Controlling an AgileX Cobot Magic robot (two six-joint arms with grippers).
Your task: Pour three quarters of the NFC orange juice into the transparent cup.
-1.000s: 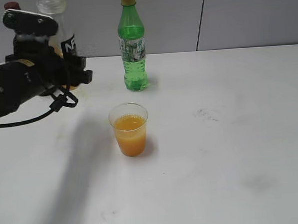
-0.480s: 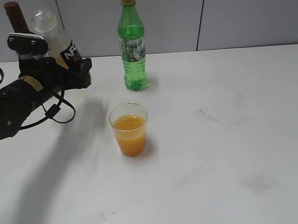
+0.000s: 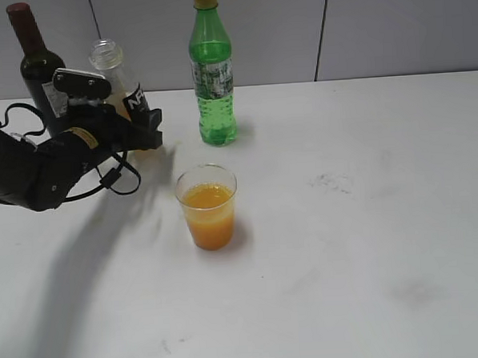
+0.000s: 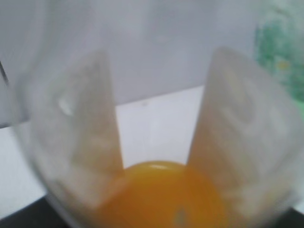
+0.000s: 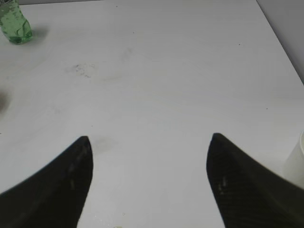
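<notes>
Exterior view: small clear plastic NFC orange juice bottle (image 3: 123, 85), uncapped, mostly drained, near upright, clamped in the black left gripper (image 3: 132, 120) at the table's back left, beside a dark wine bottle (image 3: 37, 65). Clear plastic tumbler (image 3: 207, 206), over half full of juice, mid-table. Tall green soda bottle (image 3: 212, 72) behind it.

Left wrist view: pale fingers (image 4: 90, 142) pressed to the bottle wall; orange remainder pooled low.

Right wrist view: right gripper (image 5: 149, 185) spread wide, empty, over the bare white table (image 5: 180, 76).

Risk: releasing the open bottle off-vertical could tip it and spill the remainder.

left gripper (image 3: 136, 120) clamped (arm low, far left); right gripper (image 5: 149, 156) spread apart.
</notes>
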